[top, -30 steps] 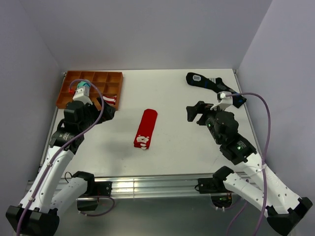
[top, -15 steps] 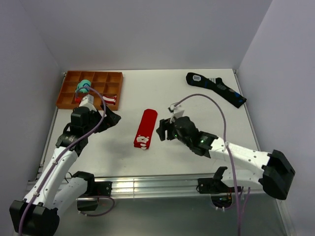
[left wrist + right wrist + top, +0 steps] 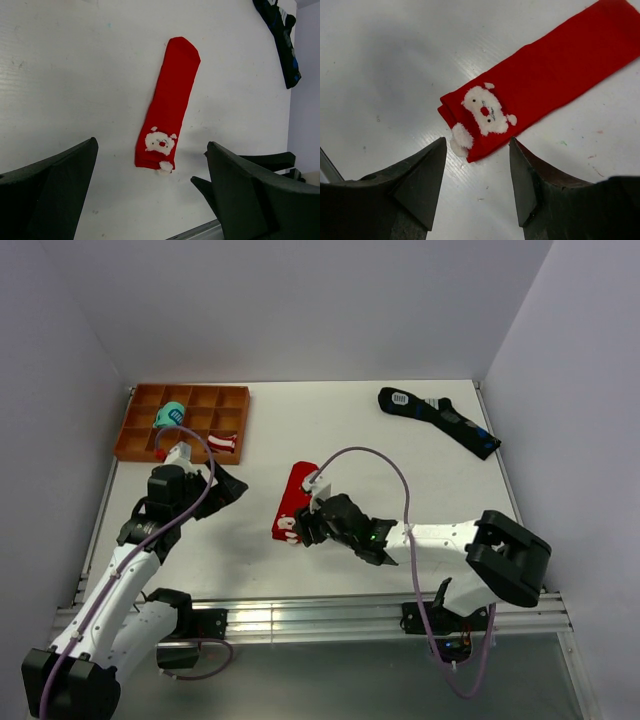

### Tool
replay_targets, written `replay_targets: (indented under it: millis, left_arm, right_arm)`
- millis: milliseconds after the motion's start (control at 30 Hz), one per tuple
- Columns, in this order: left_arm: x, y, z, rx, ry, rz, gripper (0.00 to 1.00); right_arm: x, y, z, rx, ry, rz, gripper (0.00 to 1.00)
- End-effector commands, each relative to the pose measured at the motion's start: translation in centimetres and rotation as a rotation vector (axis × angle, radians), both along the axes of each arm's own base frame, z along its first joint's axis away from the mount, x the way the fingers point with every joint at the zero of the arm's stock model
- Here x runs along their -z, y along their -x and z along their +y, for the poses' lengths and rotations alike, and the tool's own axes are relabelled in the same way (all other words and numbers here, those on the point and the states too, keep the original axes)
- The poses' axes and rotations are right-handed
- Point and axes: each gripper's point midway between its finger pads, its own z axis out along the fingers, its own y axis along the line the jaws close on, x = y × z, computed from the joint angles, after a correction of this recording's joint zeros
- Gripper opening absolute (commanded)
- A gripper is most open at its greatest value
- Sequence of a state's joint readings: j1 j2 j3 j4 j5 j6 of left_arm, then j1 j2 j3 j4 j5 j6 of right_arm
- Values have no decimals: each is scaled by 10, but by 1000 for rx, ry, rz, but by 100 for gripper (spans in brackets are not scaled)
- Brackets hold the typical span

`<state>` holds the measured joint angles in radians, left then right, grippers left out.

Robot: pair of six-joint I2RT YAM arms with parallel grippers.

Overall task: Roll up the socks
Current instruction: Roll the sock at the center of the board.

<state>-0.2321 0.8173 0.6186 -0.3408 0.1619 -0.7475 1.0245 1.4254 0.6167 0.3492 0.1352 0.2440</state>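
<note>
The red socks (image 3: 294, 498) lie flat as a narrow strip in the middle of the white table, with a white bear motif at the near end. They show in the left wrist view (image 3: 170, 105) and the right wrist view (image 3: 545, 75). My right gripper (image 3: 303, 527) is open and hovers right at the motif end (image 3: 485, 112), jaws on either side of it, not touching. My left gripper (image 3: 228, 488) is open and empty, left of the socks, apart from them.
An orange compartment tray (image 3: 228, 394) stands at the back left, holding a teal bundle (image 3: 169, 416) and a red-and-white striped bundle (image 3: 222, 444). Long black socks with blue marks (image 3: 440, 420) lie at the back right. The table's front rail runs below.
My right arm has swung left across the table from the right side to the near end of the red socks. My left gripper has shifted slightly toward the near side.
</note>
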Motion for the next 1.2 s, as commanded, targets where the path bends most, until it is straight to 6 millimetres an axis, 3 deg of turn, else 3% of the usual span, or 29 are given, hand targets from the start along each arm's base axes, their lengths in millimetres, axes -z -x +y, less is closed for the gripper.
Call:
replay_targets:
  millis: [0, 133, 500, 1167]
  left_arm:
    - [-17, -3, -5, 17, 30, -52, 97]
    - [-16, -3, -6, 28, 25, -44, 97]
    - [-13, -4, -5, 22, 18, -39, 97]
    - [-2, -10, -7, 14, 30, -4, 96]
  right_arm:
    - [-16, -5, 26, -45, -53, -72, 59]
    - [0, 2, 35, -65, -32, -59, 58]
    - [16, 9, 45, -90, -4, -61, 56]
    - [36, 8, 43, -77, 18, -72, 53]
